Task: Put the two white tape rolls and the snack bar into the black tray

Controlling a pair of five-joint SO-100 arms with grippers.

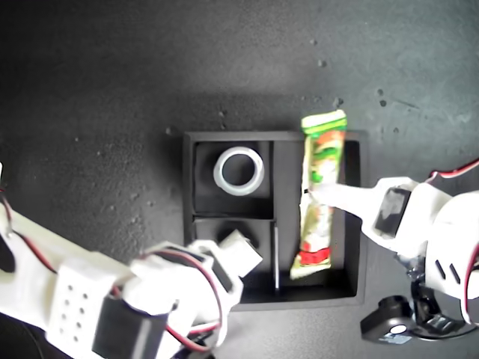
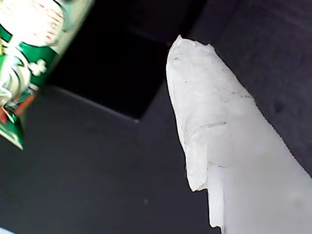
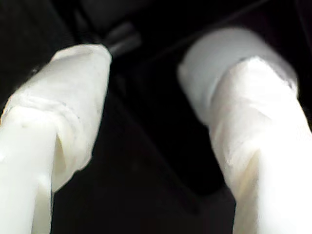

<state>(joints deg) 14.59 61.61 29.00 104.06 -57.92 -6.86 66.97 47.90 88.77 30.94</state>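
A square black tray (image 1: 355,224) with raised walls is divided into three compartments. In the small compartment toward ten o'clock of the tray's centre, in the exterior view, one wide, flat white tape roll (image 1: 239,170) is seen lying flat with its round hole up. In the small compartment toward seven o'clock a second, thicker white tape roll (image 1: 241,249) is seen, touched by one pad of my second gripper (image 1: 228,258), whose jaws are spread wide and hold nothing. The long compartment toward three o'clock contains one snack bar (image 1: 320,196) — a glossy green-and-white packet with crimped ends, its twelve-o'clock end overhanging the wall. My first gripper (image 1: 318,194) is seen over the bar; whether it is closed cannot be told — only one white, tape-wrapped finger (image 2: 214,112) is shown.
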